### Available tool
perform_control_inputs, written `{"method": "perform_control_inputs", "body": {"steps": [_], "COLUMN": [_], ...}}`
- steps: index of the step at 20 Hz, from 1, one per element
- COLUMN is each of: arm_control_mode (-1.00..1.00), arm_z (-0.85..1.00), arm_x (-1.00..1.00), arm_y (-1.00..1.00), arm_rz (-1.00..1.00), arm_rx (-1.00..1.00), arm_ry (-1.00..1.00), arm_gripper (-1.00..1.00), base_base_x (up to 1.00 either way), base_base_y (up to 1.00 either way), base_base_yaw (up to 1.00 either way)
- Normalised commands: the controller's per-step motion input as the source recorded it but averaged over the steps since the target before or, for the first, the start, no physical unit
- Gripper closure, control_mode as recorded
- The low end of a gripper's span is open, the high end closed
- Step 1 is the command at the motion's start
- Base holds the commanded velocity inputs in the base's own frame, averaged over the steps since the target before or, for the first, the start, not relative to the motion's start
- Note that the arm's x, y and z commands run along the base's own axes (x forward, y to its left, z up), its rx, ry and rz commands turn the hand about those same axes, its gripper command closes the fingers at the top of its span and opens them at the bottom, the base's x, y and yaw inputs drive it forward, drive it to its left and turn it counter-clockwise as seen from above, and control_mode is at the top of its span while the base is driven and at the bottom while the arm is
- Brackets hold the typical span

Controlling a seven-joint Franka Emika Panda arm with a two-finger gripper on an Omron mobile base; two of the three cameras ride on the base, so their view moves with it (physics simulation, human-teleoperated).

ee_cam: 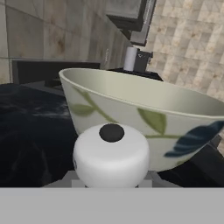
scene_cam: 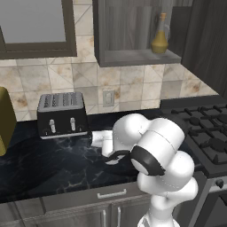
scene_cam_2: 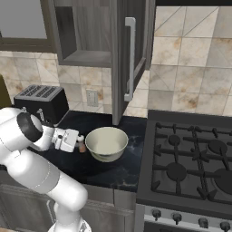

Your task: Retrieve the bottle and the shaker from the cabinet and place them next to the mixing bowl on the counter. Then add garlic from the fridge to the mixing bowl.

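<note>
A: Where is the small brown wooden shaker with the white top point(scene_cam_2: 82, 146)?

B: Clamped in the robot's hand point(scene_cam_2: 78, 142), low over the black marble-look table point(scene_cam_2: 90, 170), upright, just left of the round cream-white mixing bowl point(scene_cam_2: 107, 143).

A: And from the hand's own camera?

B: The shaker's white cap point(ee_cam: 111, 156) sits right before the bowl's leaf-patterned wall point(ee_cam: 144, 120), very near it; I cannot tell whether they touch.

A: So what matters next?

B: Straight down, I judge: the bowl lies just beyond. The amber-yellow glass bottle point(scene_cam: 160, 39) stands on the shelf of the dark grey wall cabinet point(scene_cam: 133, 56), well above.
</note>
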Motion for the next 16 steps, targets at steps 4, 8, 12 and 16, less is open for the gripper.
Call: {"method": "perform_control_inputs", "body": {"steps": [4,8,12,16], "arm_control_mode": [-1.00,-1.00,-1.00,-1.00], "arm_z": [-0.33,-0.33,-0.25,-0.22], "arm_x": [0.00,0.00,0.00,0.00], "arm_y": [-0.07,-0.02,0.02,0.00], "arm_rz": [0.00,0.00,0.00,0.00], "arm_rx": [0.00,0.04,0.11,0.14], "arm_ry": [-0.17,-0.10,-0.03,-0.06], "arm_gripper": [1.00,1.00,1.00,1.00], "base_base_x": [0.00,0.00,0.00,0.00], "base_base_y": [0.00,0.00,0.00,0.00], "base_base_yaw": [0.00,0.00,0.00,0.00]}}
